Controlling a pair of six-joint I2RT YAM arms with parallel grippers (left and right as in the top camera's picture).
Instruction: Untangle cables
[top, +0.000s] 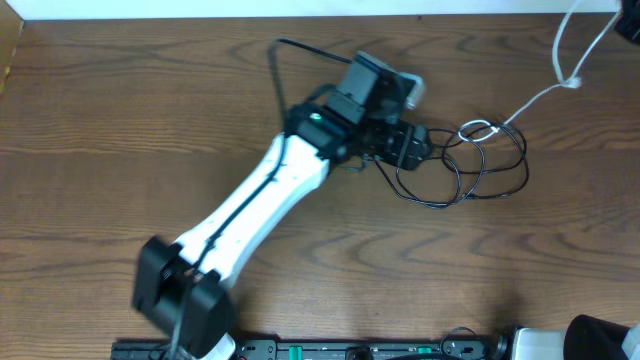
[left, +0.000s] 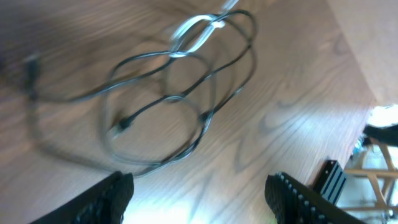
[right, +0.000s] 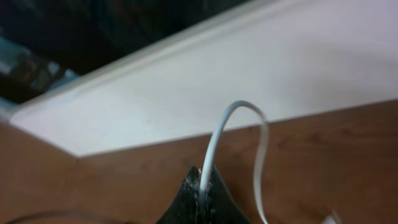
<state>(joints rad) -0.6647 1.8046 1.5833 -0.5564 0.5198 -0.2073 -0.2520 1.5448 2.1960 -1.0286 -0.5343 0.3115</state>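
Thin black cables (top: 478, 170) lie in overlapping loops on the wooden table, right of centre. A white cable (top: 540, 95) loops through their top and runs up to the far right corner. My left gripper (top: 415, 145) is open and empty, raised at the left edge of the black loops. In the left wrist view its fingers (left: 199, 202) frame bare wood, with the black loops (left: 186, 106) and the white loop (left: 194, 32) ahead. My right gripper (right: 202, 190) is shut on the white cable (right: 214, 140); overhead it shows only as a dark shape at the top right edge (top: 630, 25).
The table's far edge meets a white wall (right: 249, 74). The left arm (top: 260, 200) stretches diagonally from the front left. A black rail (top: 330, 350) runs along the front edge. A thicker black arm cord (top: 275, 70) loops behind the left wrist.
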